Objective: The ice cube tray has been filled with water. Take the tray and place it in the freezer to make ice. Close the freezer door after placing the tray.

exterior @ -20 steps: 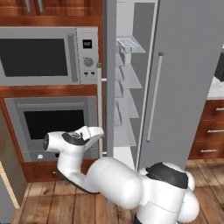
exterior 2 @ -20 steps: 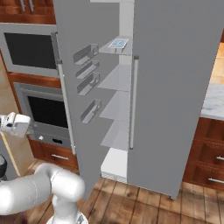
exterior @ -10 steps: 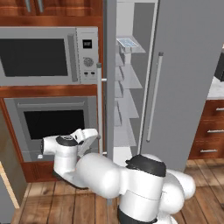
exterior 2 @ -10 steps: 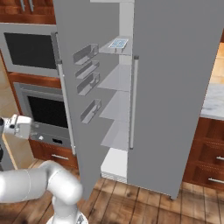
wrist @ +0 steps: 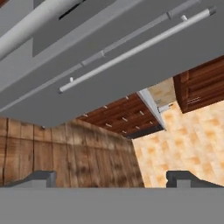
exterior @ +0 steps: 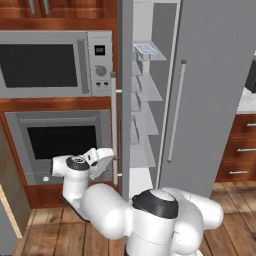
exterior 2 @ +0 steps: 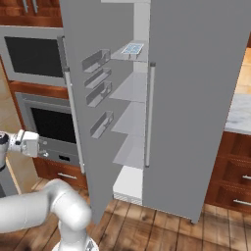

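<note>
The ice cube tray (exterior: 146,48) lies on an upper white shelf inside the freezer (exterior: 150,125), its pale blue water cells facing up; the tray (exterior 2: 132,48) shows there in the right base view too. The freezer door (exterior 2: 81,127) stands swung open, with small bins on its inner face and its silver bar handle (exterior: 114,130) on the edge. My gripper (exterior: 106,160) hangs low on the door's outer side, next to the bottom of that handle. It is open, and its two dark fingertips (wrist: 41,177) stand far apart with nothing between them.
The steel microwave (exterior: 50,62) and the wall oven (exterior: 60,142) are to the left of the open door. The fridge's wider grey door (exterior: 215,100) is shut. Wooden drawers (exterior: 237,155) stand at the right. The floor (wrist: 65,153) is wood, with tiles beside it.
The arm's large links have swung round in front of the base. The hand has stayed low by the door handle and sunk a little. Tray and door have not moved.
</note>
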Robot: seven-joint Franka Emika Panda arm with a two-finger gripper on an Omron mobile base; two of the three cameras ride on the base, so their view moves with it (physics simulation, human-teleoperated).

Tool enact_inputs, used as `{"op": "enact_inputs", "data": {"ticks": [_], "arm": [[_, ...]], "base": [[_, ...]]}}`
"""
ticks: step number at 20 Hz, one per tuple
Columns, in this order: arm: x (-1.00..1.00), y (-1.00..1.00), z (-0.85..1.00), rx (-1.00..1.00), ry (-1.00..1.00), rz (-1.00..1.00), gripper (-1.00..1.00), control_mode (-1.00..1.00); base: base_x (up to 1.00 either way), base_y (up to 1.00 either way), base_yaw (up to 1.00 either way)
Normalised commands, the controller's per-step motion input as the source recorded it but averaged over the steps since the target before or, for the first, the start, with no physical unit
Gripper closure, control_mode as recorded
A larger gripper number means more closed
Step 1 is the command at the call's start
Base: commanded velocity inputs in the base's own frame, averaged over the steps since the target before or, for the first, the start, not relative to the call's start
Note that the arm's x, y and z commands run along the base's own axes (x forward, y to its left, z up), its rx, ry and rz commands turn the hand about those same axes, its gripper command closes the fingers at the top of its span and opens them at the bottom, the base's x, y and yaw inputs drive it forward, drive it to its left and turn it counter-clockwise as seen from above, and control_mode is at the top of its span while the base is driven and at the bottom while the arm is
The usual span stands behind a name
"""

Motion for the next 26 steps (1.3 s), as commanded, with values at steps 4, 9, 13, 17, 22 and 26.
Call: {"op": "enact_inputs", "data": {"ticks": [4, 9, 13, 17, 22, 26], "arm": [[0.04, -0.31, -0.04, 0.0, 0.04, 0.0, -1.0, -1.0], [0.19, -0.03, 0.0, 0.0, 0.12, 0.05, -1.0, -1.0], [0.48, 0.0, -0.02, 0.0, 0.17, 0.03, -1.0, -1.0], [0.6, 0.03, -0.16, -0.03, 0.16, 0.0, -1.0, -1.0], [0.62, 0.28, -0.28, -0.13, 0.12, 0.0, -1.0, -1.0], [0.59, 0.39, -0.29, -0.15, 0.12, 0.0, -1.0, -1.0]], "base": [[0.0, 0.0, 0.0], [0.0, 0.0, 0.0], [0.0, 0.0, 0.0], [0.0, 0.0, 0.0], [0.0, 0.0, 0.0], [0.0, 0.0, 0.0]]}}
